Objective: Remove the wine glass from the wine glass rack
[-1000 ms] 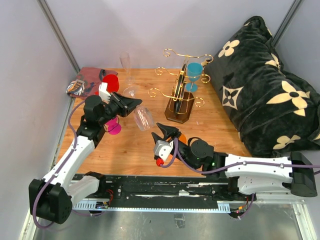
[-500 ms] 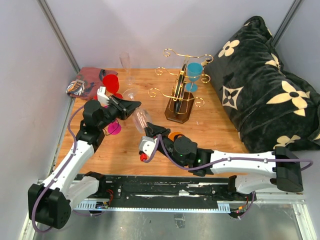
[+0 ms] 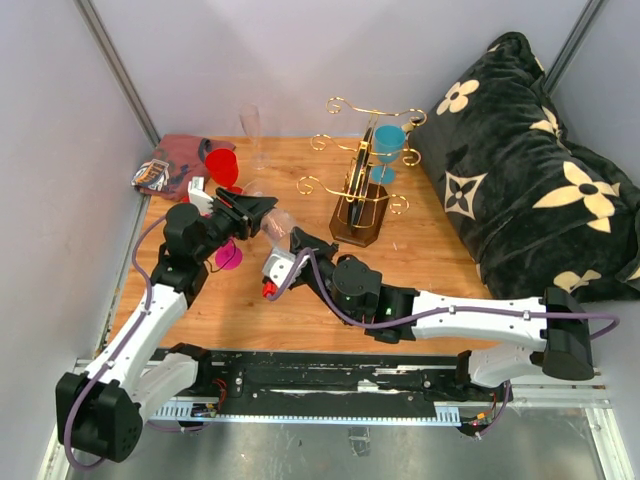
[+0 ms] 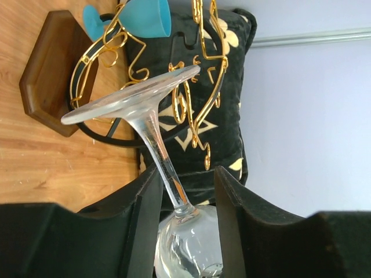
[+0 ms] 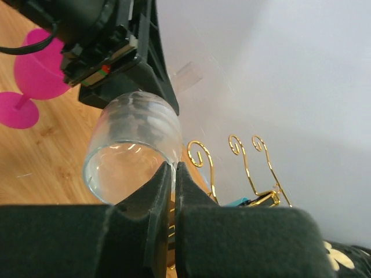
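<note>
Left gripper (image 4: 185, 191) around clear wine glass (image 4: 152, 132)

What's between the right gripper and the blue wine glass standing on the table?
The dark wooden rack itself: the blue wine glass stands beyond its upright panel and gold wire arms. Also, the right gripper is pinching the rim of the clear wine glass held by the left gripper.

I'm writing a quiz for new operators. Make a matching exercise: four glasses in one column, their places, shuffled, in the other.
1 clear wine glass
2 blue glass
3 pink glass
4 red glass

A on the table, partly hidden by the left arm
B behind the wine glass rack
C stem between the jaws of the left gripper
D at the table's far left corner

Pairs: 1-C, 2-B, 3-A, 4-D
</note>
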